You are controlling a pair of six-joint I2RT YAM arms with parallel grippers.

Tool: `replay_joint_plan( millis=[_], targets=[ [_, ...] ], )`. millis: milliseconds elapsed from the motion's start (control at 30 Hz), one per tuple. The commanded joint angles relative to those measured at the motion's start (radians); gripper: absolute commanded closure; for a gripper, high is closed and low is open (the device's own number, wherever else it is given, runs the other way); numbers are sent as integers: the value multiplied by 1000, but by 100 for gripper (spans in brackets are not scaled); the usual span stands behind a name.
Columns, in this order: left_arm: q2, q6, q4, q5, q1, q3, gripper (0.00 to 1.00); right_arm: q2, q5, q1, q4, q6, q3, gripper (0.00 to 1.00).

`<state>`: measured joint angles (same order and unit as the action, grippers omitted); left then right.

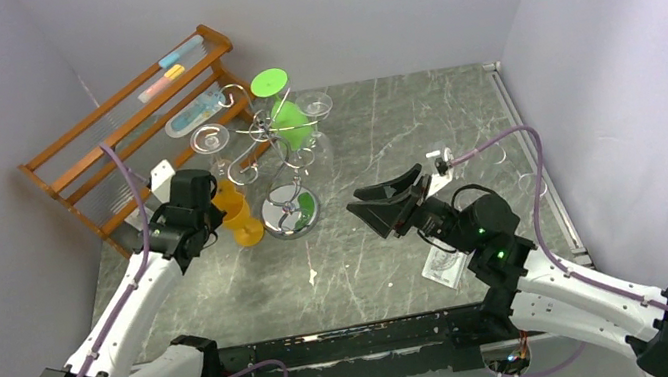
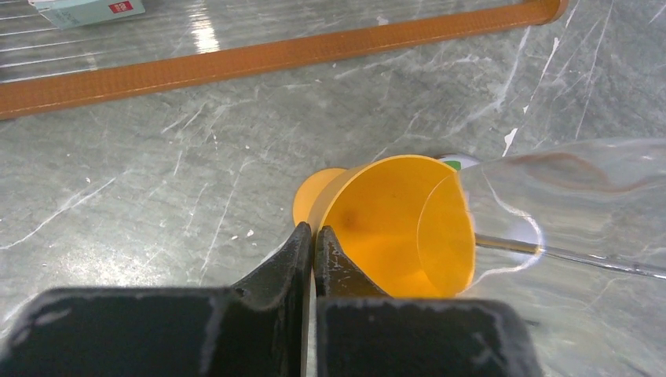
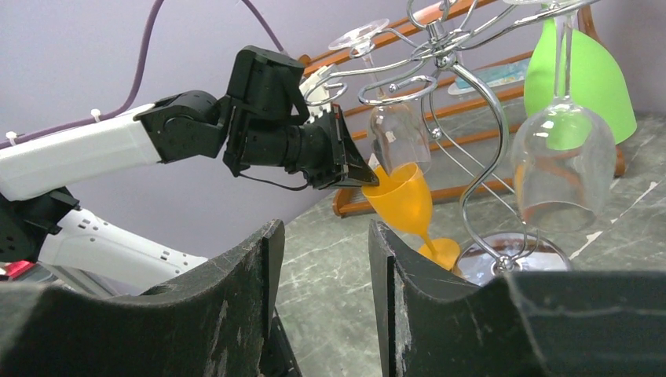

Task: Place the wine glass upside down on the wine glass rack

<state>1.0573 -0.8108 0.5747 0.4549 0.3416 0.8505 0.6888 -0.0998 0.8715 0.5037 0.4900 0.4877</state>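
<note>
Beside the wine glass rack [image 1: 291, 213], the orange wine glass [image 1: 234, 209] is seemingly pinched at its rim by the left pincer [image 2: 314, 236] for inverting; the right pincer [image 3: 322, 239] is open, empty.

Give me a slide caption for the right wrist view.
The left gripper pinches the tilted orange glass by its rim beside the rack.

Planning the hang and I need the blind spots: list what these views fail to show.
Top view: free hooks on the wine glass rack, wires too thin; a flat pale item, partly under the right arm.
Left wrist view: stem of the orange wine glass, behind its bowl.
Right wrist view: that glass's foot and the rack's base, partly behind fingers of the right gripper.
</note>
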Motion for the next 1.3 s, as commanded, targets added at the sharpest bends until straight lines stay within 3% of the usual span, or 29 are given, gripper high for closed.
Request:
replay_joint_plan(
  millis=[0,267,867,1267],
  targets=[
    [-19,-1,43,-49,-7,7,95,4,7,4,14,2,11,53],
    [-7,-14,72,-98,-13,-10,95,45,-17,4,-42,2,109,53],
    [-21,-29,190,-269,-19,-13,95,5,-10,3,32,8,87,53],
    [-39,-42,256,-303,-19,-7,95,-12,-3,3,52,15,68,53]
  ],
)
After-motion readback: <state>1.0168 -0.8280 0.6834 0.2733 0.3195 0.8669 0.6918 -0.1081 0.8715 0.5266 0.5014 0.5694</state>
